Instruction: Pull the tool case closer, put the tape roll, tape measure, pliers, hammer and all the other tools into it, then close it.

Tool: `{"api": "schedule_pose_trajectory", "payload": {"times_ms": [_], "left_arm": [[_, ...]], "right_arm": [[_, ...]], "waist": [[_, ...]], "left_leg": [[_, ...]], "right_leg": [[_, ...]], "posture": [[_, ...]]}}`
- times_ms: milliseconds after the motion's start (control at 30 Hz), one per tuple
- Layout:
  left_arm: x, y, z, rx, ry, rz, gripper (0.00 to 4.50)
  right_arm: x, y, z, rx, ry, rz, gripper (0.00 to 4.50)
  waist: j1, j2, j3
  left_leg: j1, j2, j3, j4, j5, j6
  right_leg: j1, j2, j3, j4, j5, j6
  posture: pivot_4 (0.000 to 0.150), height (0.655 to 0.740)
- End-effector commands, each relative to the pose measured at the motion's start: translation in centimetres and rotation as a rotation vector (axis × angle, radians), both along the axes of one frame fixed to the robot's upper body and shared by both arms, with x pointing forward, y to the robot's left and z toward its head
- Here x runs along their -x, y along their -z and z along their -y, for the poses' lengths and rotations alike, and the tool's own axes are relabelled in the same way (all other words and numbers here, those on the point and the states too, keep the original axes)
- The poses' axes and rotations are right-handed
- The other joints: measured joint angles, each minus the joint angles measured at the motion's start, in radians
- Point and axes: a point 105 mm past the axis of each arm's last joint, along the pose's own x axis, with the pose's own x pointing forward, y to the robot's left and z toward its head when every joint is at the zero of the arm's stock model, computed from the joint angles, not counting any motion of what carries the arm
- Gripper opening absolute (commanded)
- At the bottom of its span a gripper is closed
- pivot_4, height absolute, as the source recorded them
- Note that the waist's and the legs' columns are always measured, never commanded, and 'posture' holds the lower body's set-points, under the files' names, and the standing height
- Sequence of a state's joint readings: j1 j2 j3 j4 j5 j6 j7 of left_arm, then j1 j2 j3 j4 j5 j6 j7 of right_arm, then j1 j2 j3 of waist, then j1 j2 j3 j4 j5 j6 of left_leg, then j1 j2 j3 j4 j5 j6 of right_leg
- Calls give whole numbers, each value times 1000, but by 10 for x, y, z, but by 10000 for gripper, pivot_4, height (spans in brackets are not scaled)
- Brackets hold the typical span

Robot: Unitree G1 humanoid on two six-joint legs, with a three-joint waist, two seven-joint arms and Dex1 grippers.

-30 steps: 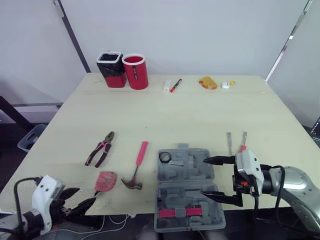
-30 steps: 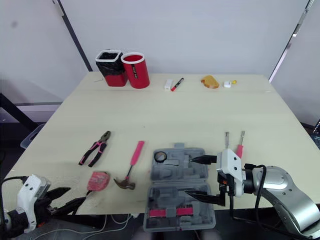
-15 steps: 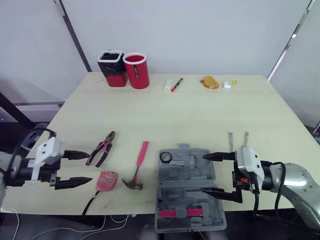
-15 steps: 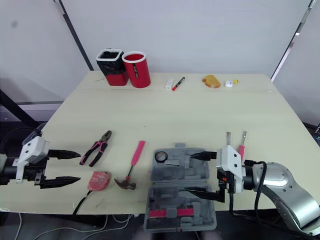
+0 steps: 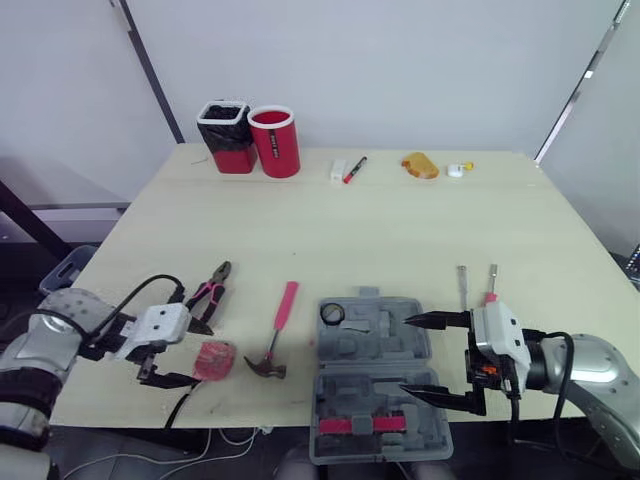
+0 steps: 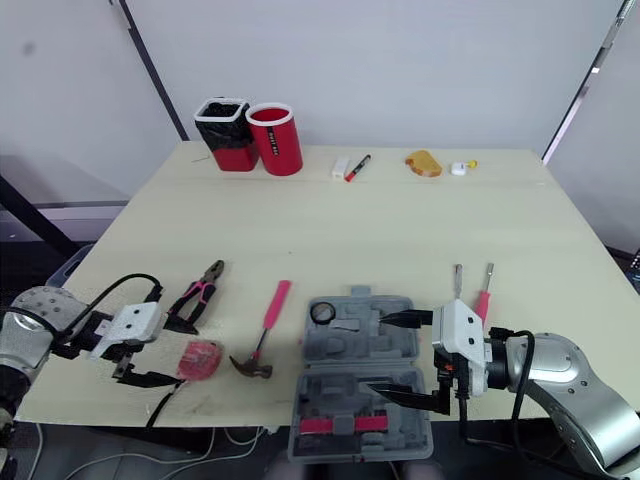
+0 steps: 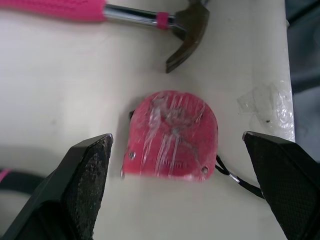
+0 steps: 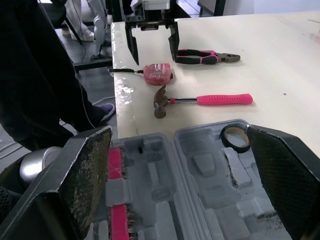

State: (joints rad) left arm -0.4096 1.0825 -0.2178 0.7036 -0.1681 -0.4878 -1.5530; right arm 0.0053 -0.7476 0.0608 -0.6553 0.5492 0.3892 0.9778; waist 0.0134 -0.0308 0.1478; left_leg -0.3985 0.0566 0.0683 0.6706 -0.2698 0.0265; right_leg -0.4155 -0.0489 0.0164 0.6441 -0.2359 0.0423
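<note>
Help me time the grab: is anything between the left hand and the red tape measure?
Nothing visible does. The open left hand faces the tape measure across bare table. The hammer lies beyond the tape measure, apart from it. A black cord trails from the tape measure's side.

The handle of the hammer [image 7: 150,17] runs off the edge of the left wrist view, and the black cord of the tape measure [image 7: 170,125] passes behind a finger of the left gripper [image 7: 177,141]. The red-handled tool [image 5: 491,282] just beyond the right gripper [image 5: 405,355] is partly covered by that gripper's white housing. The small objects [image 5: 417,166] far beyond both grippers are too small to identify.
</note>
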Motion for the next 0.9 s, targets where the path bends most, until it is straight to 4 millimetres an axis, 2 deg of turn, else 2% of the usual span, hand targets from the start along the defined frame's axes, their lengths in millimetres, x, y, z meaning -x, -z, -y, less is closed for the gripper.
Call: {"api": "schedule_pose_trajectory", "payload": {"times_ms": [33,300,700,800,867,900], "left_arm": [[4,1,0,-39,69,-34,44458],[0,7,-5,-79,69,-41,44458],[-1,26,-7,-118,92,0,44458],[2,27,-3,-77,84,-8,37123],[4,26,-2,-63,84,-11,29565],[4,25,-2,-56,83,-6,29565]], "right_arm": [[3,-15,-3,-29,-19,61,45000],[7,-28,-9,-74,-56,92,45000],[7,-26,-9,-59,-36,92,45000],[7,-25,-8,-54,-32,92,45000],[7,-24,-7,-54,-31,90,45000],[7,-24,-7,-53,-30,90,45000]], "waist": [[0,0,0],[0,0,0],[0,-1,0],[0,-1,-1],[-1,-1,-1],[-1,-1,-1]], "left_leg": [[0,0,0,0,0,0],[0,0,0,0,0,0],[0,0,0,1,0,0],[0,0,0,1,0,0],[0,0,0,1,0,0],[0,0,0,1,0,0]], "right_leg": [[0,0,0,0,0,1],[0,0,0,1,2,3],[0,0,0,1,2,3],[0,0,0,1,2,3],[0,0,0,1,2,3],[0,0,0,1,2,3]], "posture": [[1500,7400],[1500,7400],[1500,7400],[1500,7400],[1500,7400],[1500,7400]]}}
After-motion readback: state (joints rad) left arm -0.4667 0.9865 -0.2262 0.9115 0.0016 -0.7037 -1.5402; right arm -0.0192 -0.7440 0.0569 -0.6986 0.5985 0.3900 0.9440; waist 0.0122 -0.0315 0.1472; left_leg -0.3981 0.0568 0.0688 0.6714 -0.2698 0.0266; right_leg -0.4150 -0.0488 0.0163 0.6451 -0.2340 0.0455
